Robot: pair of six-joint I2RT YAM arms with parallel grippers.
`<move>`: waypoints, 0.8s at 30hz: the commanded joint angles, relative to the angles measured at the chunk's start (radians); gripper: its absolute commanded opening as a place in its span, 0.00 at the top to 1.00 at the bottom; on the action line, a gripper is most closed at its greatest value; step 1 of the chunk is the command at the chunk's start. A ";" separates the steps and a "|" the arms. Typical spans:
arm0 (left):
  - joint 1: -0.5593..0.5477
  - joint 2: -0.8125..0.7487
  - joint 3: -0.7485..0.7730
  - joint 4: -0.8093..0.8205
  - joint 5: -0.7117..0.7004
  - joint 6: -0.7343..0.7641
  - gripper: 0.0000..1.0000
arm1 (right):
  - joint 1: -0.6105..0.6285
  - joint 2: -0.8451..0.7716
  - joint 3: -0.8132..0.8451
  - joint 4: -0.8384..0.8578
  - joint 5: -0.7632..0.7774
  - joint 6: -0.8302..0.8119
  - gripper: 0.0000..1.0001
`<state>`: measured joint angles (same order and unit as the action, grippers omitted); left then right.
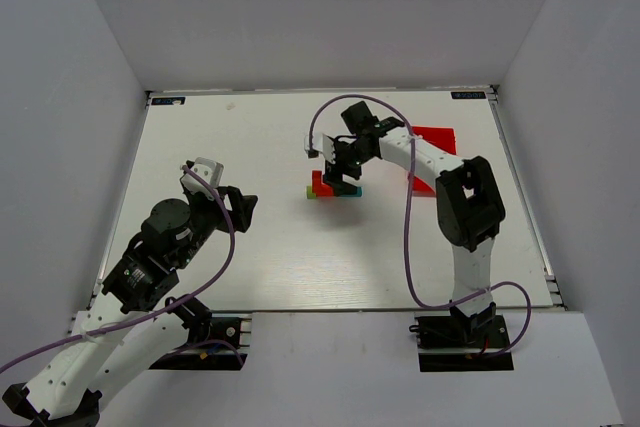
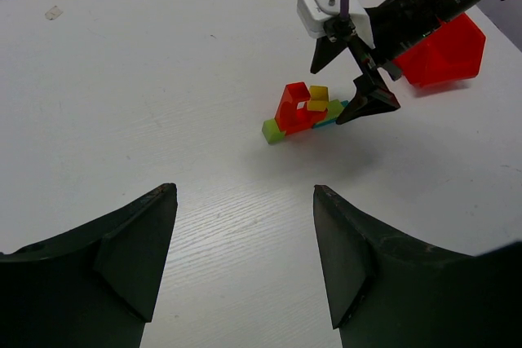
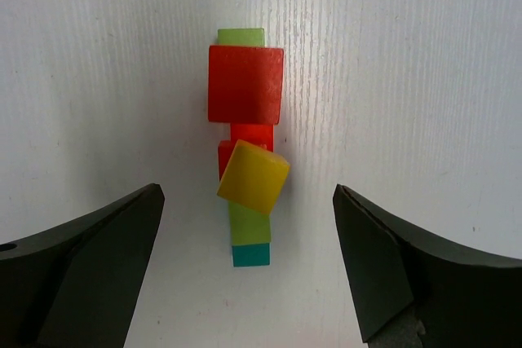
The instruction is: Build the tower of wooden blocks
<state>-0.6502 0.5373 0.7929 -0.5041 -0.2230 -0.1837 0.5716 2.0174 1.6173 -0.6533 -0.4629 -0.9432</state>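
Right gripper point(image 3: 247, 201), fingers spread and empty, hovers over the skewed yellow cube point(image 3: 254, 177) on the wood block tower point(image 3: 245, 83); stacking step, and the next move probably means squaring that cube.

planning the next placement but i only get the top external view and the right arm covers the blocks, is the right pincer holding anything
Observer: No, the right wrist view shows the right pincer open and empty.
Operator: is the yellow cube sitting square
Observer: No, the yellow cube is twisted out of line with the red block under it.
Operator: and the arch
Observer: In the left wrist view the red arch stands upright beside it.
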 commanded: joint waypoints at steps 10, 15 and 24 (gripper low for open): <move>0.003 0.003 0.000 0.001 -0.022 0.004 0.22 | -0.061 -0.285 -0.207 0.121 0.099 0.026 0.10; 0.003 0.013 -0.009 0.001 -0.032 0.004 0.21 | -0.070 -0.365 -0.315 0.214 0.150 0.147 0.10; 0.003 0.072 -0.027 0.012 0.046 0.052 0.00 | -0.104 -0.501 -0.401 0.352 0.271 0.483 0.10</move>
<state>-0.6502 0.5938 0.7765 -0.4976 -0.2195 -0.1593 0.4789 1.6241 1.2461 -0.3962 -0.2340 -0.6128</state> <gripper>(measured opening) 0.994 0.904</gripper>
